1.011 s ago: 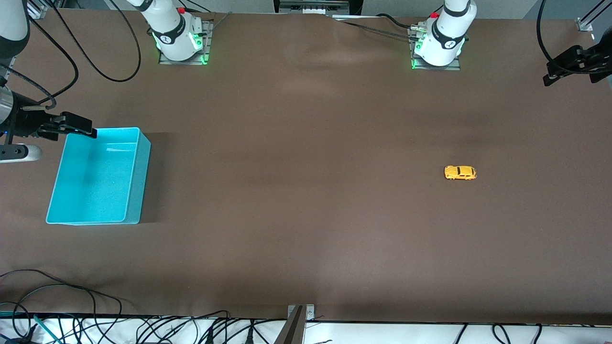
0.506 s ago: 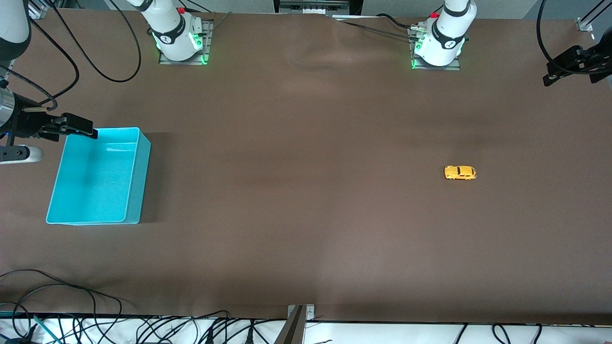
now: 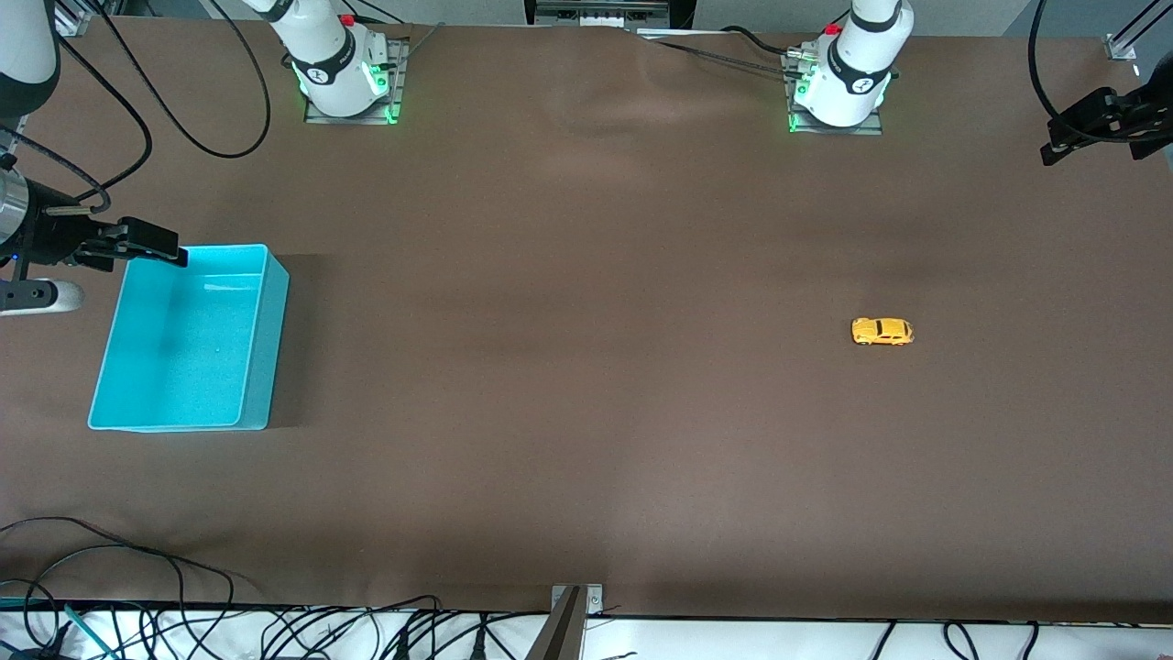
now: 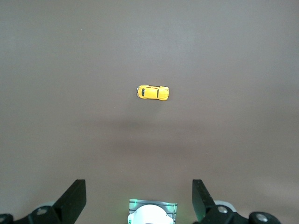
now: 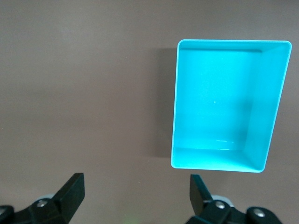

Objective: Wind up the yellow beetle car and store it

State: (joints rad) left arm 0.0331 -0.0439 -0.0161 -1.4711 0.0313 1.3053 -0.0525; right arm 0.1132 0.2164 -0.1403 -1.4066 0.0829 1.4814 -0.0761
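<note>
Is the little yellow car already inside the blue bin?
No, the car sits on the bare table toward the left arm's end, and the bin holds nothing.

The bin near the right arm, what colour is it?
Turquoise bin, clearest in the right wrist view.

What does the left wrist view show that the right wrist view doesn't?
Only the left wrist view shows the car, on its wheels on the bare table, with the left gripper open above it. Only the right wrist view shows the bin, empty, with the right gripper open above the table beside it. Both share the brown table and a pair of wide-open fingers holding nothing.
</note>
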